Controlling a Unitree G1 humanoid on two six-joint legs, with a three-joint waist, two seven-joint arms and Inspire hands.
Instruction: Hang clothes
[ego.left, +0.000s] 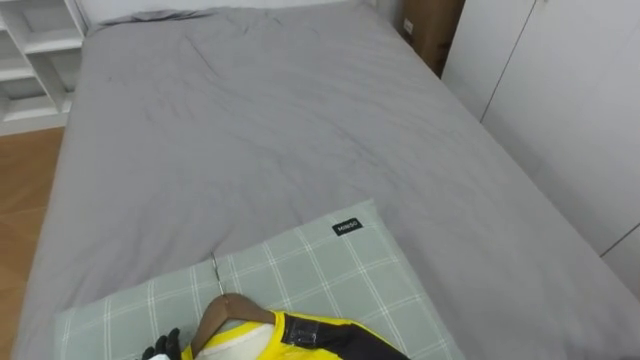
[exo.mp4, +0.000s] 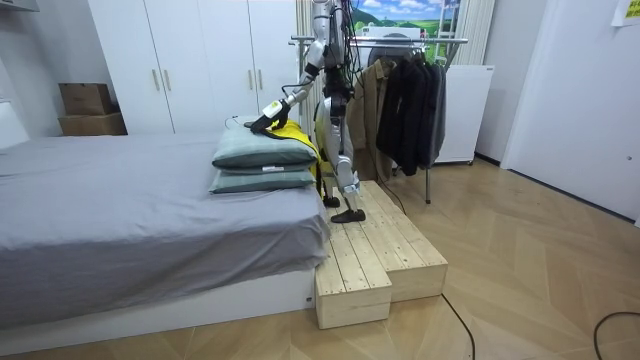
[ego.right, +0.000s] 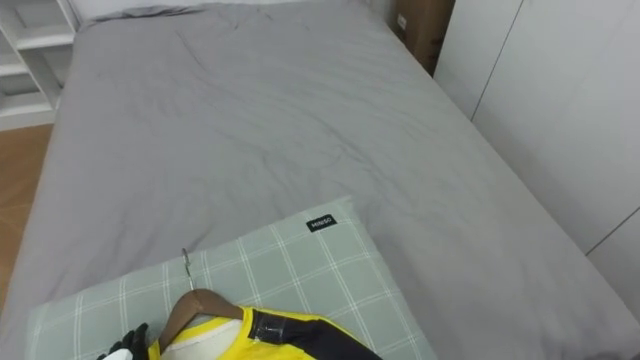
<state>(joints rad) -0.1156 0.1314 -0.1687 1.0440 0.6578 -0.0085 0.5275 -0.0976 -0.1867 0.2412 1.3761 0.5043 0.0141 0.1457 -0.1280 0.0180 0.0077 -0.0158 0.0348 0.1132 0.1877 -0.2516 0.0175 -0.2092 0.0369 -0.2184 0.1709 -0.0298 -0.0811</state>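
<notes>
Where the hanger (ego.left: 226, 306) lies, pillow (ego.left: 330, 270) edges border open bed (ego.left: 280, 120).

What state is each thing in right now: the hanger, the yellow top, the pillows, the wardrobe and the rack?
Hanger: lying flat on the top pillow.
Yellow top: on the hanger, not hung yet.
Pillows: two, stacked on the bed.
Wardrobe: doors shut.
Rack: dark clothes hanging on it.
Left hand: at the hanger's end.

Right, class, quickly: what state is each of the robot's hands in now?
Left hand: beside the wooden hanger on the pillow; open.
Right hand: cannot be told.
</notes>
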